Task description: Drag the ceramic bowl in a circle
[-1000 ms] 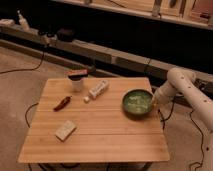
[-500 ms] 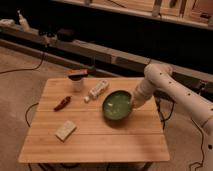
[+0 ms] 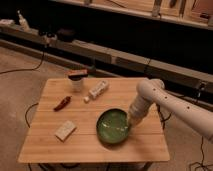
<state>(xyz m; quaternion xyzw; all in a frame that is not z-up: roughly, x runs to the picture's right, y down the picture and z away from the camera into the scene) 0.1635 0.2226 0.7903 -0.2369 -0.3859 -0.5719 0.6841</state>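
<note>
- Since a moment ago, the glossy dark-green round ceramic bowl [image 3: 112, 128] has slid away from the middle of the light wooden bench [image 3: 47, 146] toward its front edge, and the white robot arm [image 3: 167, 101] has swung down with it.
- Now the bowl sits right of centre, close to the front edge, with pale swirl marks showing inside.
- At the arm's tip, the hand [image 3: 132, 121] is down at the bowl's right rim, closed on it.
- The arm reaches in from the right and bends at a rounded joint above the bench's right side.
- Toward the back stands a small white cup with a brown lid [image 3: 76, 80], and just right of it lies a white oblong packet [image 3: 98, 89], with a tiny white piece [image 3: 86, 99] near its lower end.
- A small red object [image 3: 62, 103] lies left of centre, well apart from the bowl.
- A pale rectangular block [image 3: 65, 130] lies near the front left, level with the bowl but not touching it.
</note>
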